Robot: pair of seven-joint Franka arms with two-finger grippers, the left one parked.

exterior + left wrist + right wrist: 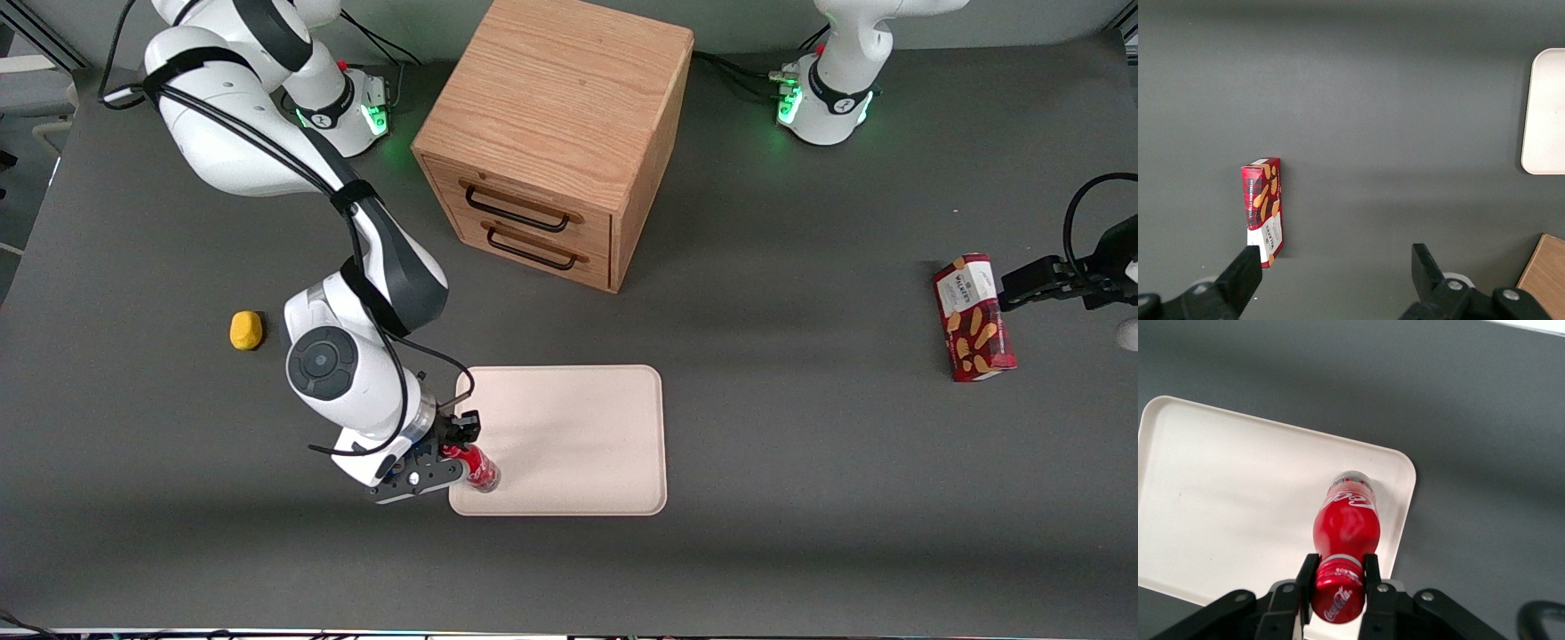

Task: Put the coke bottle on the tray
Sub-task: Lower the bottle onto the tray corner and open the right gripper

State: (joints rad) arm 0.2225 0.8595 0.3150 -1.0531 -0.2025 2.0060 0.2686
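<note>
The coke bottle (481, 469) is a slim red bottle with a red cap and white script logo. It hangs upright with its clear base above the pale pinkish-beige tray (569, 436), at the tray's near corner toward the working arm's end. My gripper (458, 444) is shut on the coke bottle at its cap. In the right wrist view the fingers (1305, 577) clamp the cap of the bottle (1346, 523), whose base is held above the tray (1238, 513) near its rim.
A wooden two-drawer cabinet (556, 133) stands farther from the front camera than the tray. A yellow lump (246, 330) lies toward the working arm's end. A red snack box (973, 317) lies toward the parked arm's end, also in the left wrist view (1263, 208).
</note>
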